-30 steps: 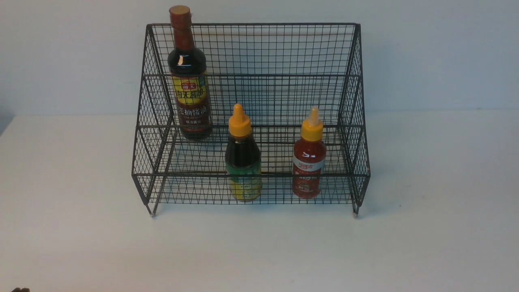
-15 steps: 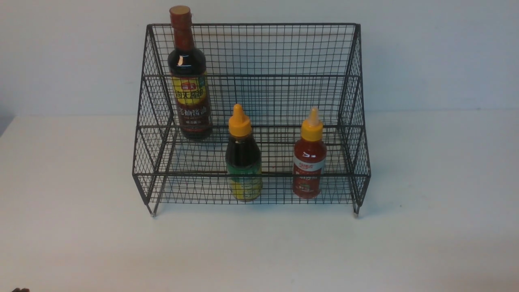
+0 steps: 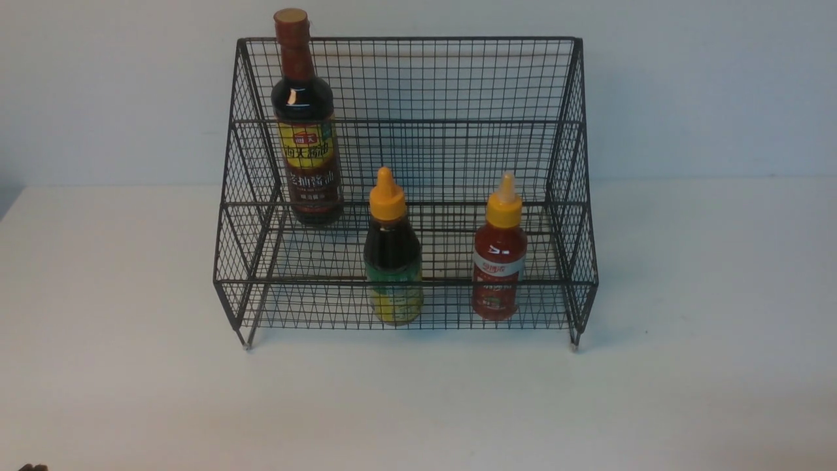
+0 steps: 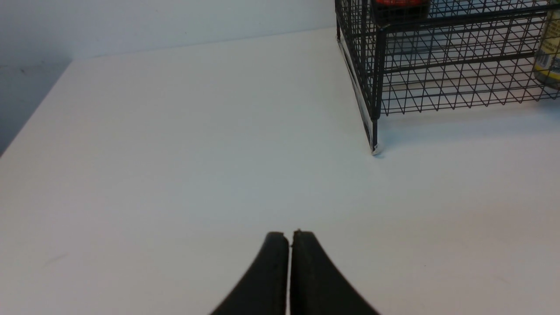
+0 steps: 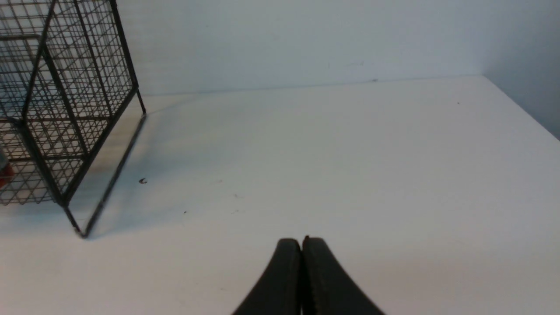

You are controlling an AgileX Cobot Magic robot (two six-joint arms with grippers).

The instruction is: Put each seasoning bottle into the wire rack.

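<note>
Now at rest in the large black wire-mesh rack (image 3: pixel 405 163): tall dark red-capped soy-sauce bottle (image 3: pixel 305 131) at the back, dark green-labelled squeeze bottle (image 3: pixel 392 252) and red white-labelled squeeze bottle (image 3: pixel 499 252) at the front. Left gripper (image 4: pixel 289 238) and right gripper (image 5: pixel 301 245) closed, empty, low over bare white tabletop (image 3: pixel 418 405), well apart from the rack. Judged complete; no further placement called for.
</note>
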